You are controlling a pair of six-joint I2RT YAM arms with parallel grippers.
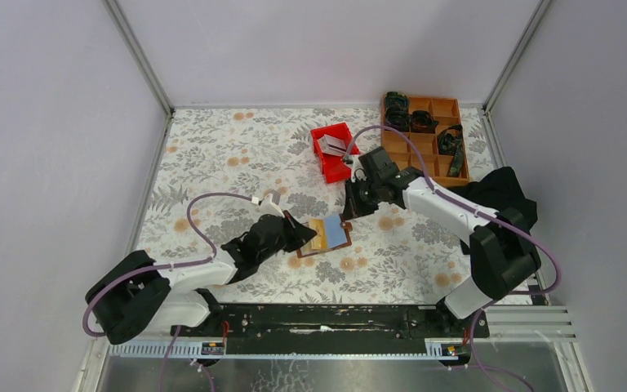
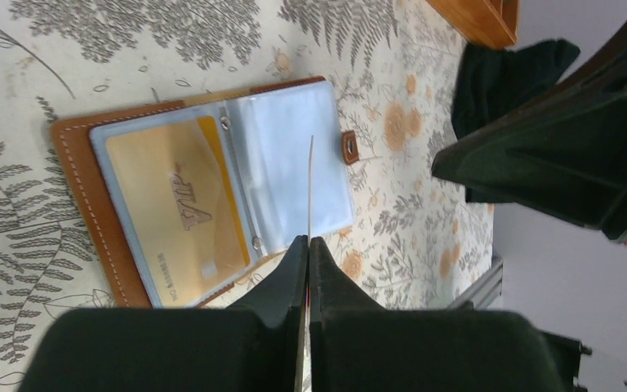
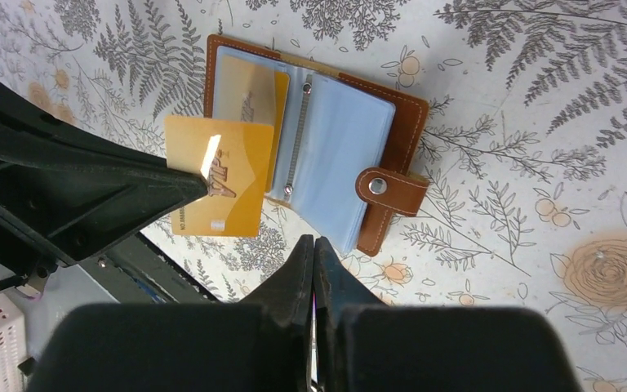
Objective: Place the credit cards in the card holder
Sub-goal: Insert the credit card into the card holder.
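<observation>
**Desk:** Jaws, left gripper [image 2: 309, 241]?

**Operator:** Pressed together on one gold card [image 2: 310, 189], pinched at its near end. My left wrist camera shows it edge-on, a thin line running straight out from the tips.

**Desk:** Jaws, right gripper [image 3: 313, 241]?

**Operator:** Pressed together, with nothing between them.

**Desk:** Item: card holder [image 3: 404, 122].

**Operator:** Brown leather, lying open and flat on the flowered table [image 1: 212, 155], clear pockets facing up. It sits just ahead of both pairs of tips, between the two grippers. Its snap tab [image 3: 388, 188] lies just beyond the right jaws.

**Desk:** Contents?

**Operator:** One second gold card [image 2: 175, 212], lettered VIP, in the clear pocket on the half nearer the left jaws. The half nearer the right jaws shows pale bluish plastic.

**Desk:** Where is the pinched card relative to the holder?

**Operator:** It reaches out from the left jaws over the holder. I cannot tell whether its far edge touches the plastic.

**Desk:** Other stock?

**Operator:** A red bin [image 1: 335, 170] stands behind the right jaws, toward the far wall, apart from the holder. In it I see greyish cards [image 1: 332, 145], too small to count. A compartment tray [image 1: 437, 135], orange-brown, holds dark parts and sits farther out to the right of those jaws. A black cloth [image 1: 502, 192] lies beside the right arm.
</observation>
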